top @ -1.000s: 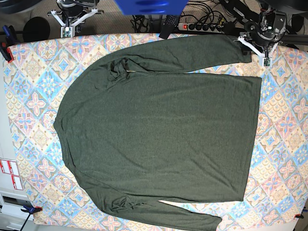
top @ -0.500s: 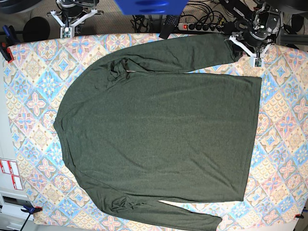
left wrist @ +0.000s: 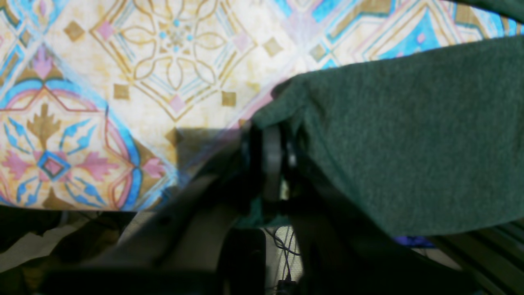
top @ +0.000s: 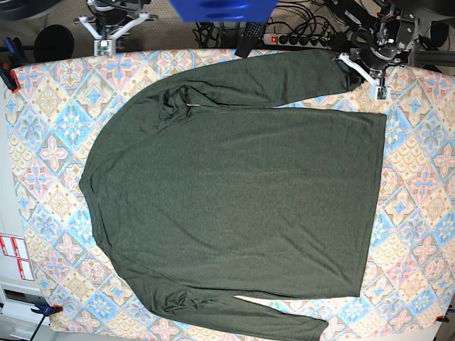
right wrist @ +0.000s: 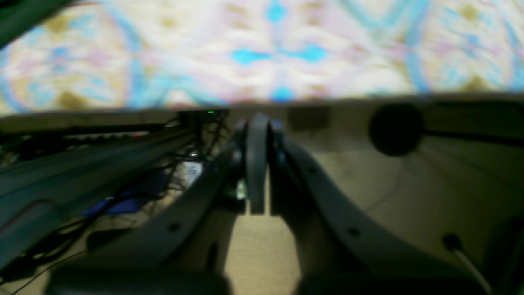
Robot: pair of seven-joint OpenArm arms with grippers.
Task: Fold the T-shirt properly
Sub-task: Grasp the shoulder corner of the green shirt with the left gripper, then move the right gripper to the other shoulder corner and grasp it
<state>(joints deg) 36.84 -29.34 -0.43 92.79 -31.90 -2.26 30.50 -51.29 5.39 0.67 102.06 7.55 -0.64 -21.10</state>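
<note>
Left hand clamped on the cuff end of the T-shirt, at the far edge of the patterned worktop. From that hand, sleeve running away sideways as the long axis, body spread flat below and beyond. Clearly the nearer hand; right hand pressed together on nothing, well apart, off past the opposite far corner. Against a second ago: left hand drawn in onto the cuff, from spread to closed.

A patterned table carries the T-shirt.
</note>
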